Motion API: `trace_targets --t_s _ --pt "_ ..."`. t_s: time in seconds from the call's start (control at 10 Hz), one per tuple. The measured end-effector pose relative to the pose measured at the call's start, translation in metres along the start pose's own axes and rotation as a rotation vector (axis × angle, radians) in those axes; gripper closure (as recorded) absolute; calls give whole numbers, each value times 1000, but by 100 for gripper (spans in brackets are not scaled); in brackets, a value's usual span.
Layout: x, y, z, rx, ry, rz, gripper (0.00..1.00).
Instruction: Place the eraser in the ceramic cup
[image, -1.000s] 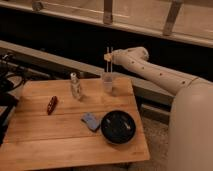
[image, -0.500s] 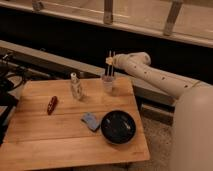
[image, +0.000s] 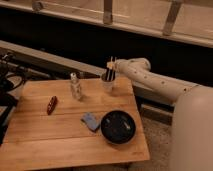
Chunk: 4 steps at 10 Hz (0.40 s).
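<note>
The ceramic cup (image: 107, 85) is small and pale and stands on the far right part of the wooden table (image: 60, 145). My gripper (image: 110, 75) is steeply tilted over the cup, its dark tip at or just inside the rim. The white arm (image: 150, 80) reaches in from the right. I cannot make out the eraser at the gripper or in the cup. Whatever is at the tip is hidden by the gripper and the cup's rim.
A slim clear bottle (image: 75, 86) stands left of the cup. A red object (image: 51, 104) lies on the left of the table. A blue-grey flat piece (image: 91, 121) lies next to the wide black bowl (image: 118, 126) near the front right. The robot's white body (image: 192, 135) is to the right.
The arm has sunk a little, bringing the gripper lower onto the cup. Nothing else on the table has moved.
</note>
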Motion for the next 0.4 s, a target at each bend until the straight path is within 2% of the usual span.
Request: trace_targets --t_s 0.4 --pt "12 4 9 -20 9 14 20"
